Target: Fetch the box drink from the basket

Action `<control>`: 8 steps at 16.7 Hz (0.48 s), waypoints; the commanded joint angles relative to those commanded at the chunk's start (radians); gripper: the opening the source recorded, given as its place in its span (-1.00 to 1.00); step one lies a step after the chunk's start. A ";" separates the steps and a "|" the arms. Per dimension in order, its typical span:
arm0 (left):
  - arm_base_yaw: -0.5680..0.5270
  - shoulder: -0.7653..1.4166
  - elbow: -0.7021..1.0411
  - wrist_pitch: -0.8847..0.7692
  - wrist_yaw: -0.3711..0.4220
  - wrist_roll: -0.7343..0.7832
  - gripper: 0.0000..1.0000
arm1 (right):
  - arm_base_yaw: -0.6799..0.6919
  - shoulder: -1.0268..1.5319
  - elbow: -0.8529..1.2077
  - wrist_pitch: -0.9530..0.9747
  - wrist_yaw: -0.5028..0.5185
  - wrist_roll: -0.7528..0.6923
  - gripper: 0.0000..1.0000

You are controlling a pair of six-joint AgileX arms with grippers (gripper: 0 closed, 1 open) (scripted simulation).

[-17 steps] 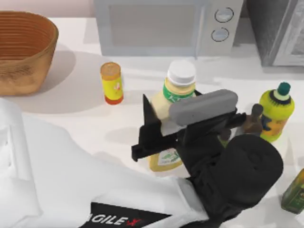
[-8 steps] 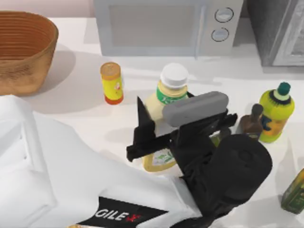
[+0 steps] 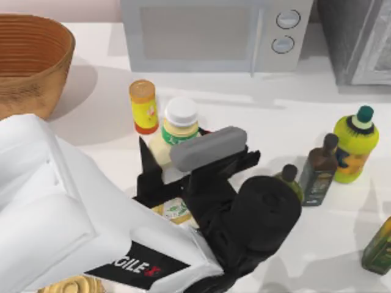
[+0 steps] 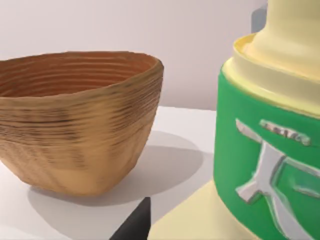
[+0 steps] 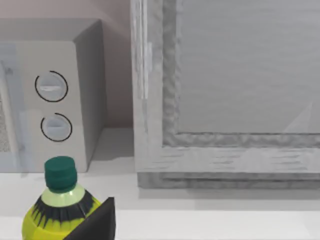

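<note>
The box drink (image 3: 176, 131), a pale cream carton with a white round cap and a green band, is held upright above the table's middle. My left gripper (image 3: 173, 166) is shut on its body, with the black fingers (image 3: 146, 168) on either side. In the left wrist view the box drink (image 4: 272, 150) stands very close, and a black fingertip (image 4: 136, 225) shows beside it. The orange-brown wicker basket (image 3: 33, 61) stands at the far left, apart from the carton, and its inside (image 4: 75, 80) looks bare. A dark part of my right gripper (image 5: 96, 224) shows beside a yellow-green bottle.
A small yellow bottle with a tan cap (image 3: 144, 107) stands just behind the carton. A microwave (image 3: 208, 33) and a grey cabinet (image 3: 360, 36) line the back. A yellow-green bottle (image 3: 355, 145), two dark bottles (image 3: 317, 170) and a green bottle (image 3: 379, 247) stand at the right.
My left gripper has carried the box drink leftward, from beside the dark bottles to a spot near the tan-capped bottle. The other bottles have stayed put.
</note>
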 joint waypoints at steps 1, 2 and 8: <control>0.000 0.000 0.000 0.000 0.000 0.000 -1.00 | 0.000 0.000 0.000 0.000 0.000 0.000 1.00; 0.000 0.000 0.000 0.000 0.000 0.000 -1.00 | 0.000 0.000 0.000 0.000 0.000 0.000 1.00; 0.000 0.000 0.000 0.000 0.000 0.000 -0.10 | 0.000 0.000 0.000 0.000 0.000 0.000 1.00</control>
